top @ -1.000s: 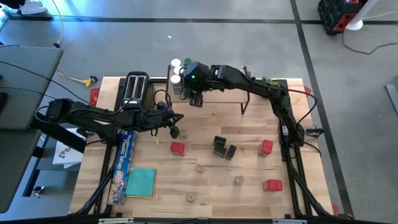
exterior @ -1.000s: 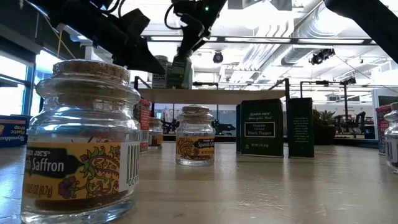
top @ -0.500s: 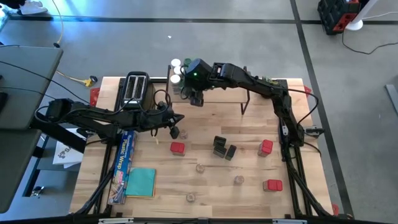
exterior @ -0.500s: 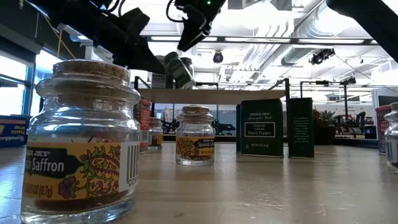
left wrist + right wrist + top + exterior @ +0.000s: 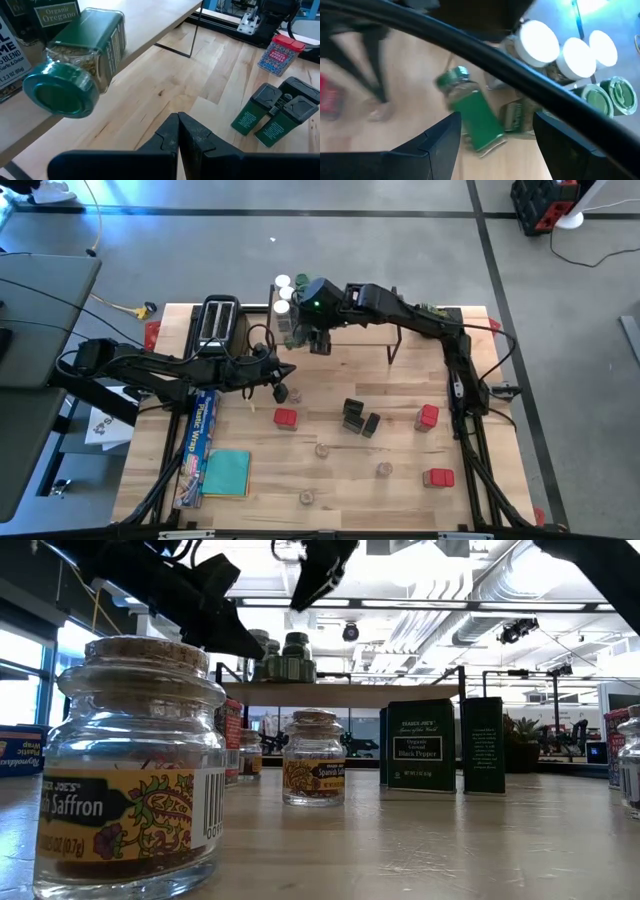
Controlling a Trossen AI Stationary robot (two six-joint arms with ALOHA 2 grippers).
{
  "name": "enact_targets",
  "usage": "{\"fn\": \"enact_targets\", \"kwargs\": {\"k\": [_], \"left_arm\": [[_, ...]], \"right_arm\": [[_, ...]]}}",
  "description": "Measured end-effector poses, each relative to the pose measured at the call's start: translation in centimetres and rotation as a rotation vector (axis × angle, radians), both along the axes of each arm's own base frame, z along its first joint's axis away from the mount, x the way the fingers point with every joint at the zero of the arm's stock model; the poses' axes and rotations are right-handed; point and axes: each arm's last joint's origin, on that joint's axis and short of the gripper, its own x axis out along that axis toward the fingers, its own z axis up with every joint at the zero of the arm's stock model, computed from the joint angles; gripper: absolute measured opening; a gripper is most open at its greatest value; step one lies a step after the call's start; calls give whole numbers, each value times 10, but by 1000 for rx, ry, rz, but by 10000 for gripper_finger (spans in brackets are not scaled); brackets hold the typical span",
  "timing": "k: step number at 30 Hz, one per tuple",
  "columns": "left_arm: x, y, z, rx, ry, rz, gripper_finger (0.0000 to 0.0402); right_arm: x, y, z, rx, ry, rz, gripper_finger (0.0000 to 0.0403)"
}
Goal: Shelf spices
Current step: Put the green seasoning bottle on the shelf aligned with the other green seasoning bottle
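Left wrist view: green-lidded jar (image 5: 75,65) lying tipped on the shelf (image 5: 150,30).
We see the right gripper (image 5: 318,340) above it, jaws wide, empty; the left gripper (image 5: 281,391) is closed, empty, over the desk (image 5: 400,470).

in the right wrist view, motion blur smears the green-lidded jar (image 5: 470,112) and a red tin (image 5: 329,100) cut by the edge. in the low view, the saffron jar (image 5: 130,760) is cropped below. the left arm hides part of the toaster (image 5: 218,323). the foil box (image 5: 12,752) is cut off.
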Motion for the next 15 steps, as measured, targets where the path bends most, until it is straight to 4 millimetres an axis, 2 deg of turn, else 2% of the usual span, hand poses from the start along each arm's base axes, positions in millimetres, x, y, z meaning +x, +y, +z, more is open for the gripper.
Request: {"fn": "enact_targets", "kwargs": {"k": [3, 8, 15], "left_arm": [[0, 0, 0, 0, 3, -1, 0], [-2, 0, -4, -18, 37, 1, 0], [-9, 1, -13, -31, 146, 58, 0]], "right_arm": [[-6, 18, 8, 7, 15, 72, 241], [-10, 41, 3, 18, 118, 179, 241], [-6, 14, -34, 55, 189, 84, 240]]}}
